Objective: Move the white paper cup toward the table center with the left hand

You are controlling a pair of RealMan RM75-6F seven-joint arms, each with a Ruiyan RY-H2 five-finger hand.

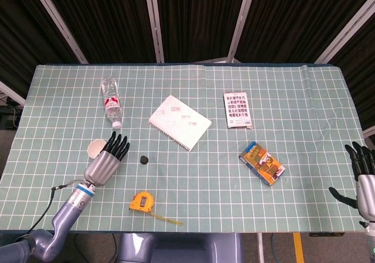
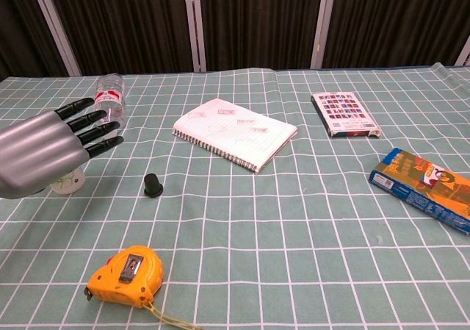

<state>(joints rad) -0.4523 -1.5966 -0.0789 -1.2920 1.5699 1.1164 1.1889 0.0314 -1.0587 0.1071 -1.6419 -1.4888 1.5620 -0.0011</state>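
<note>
L fingers (image 1: 119, 145): straight, spread a little, holding nothing; tips point away from robot
L hand (image 1: 105, 161): just right of white paper cup (image 1: 94, 149), partly covering it; contact can't tell
Cup: L side of table (image 1: 193, 175), near edge half; chest view shows only its base below the hand
R hand (image 1: 364, 178): over table's near R corner, fingers apart, empty
Nearby: black cap (image 1: 143, 159) right of L hand; yellow tape measure (image 1: 142, 201) nearer robot; water bottle (image 1: 111, 102) beyond cup

You face table (image 1: 193, 181) under green grid cloth; dark pleated curtains (image 1: 193, 17) with pale frame bars (image 1: 153, 17) behind far edge.
</note>
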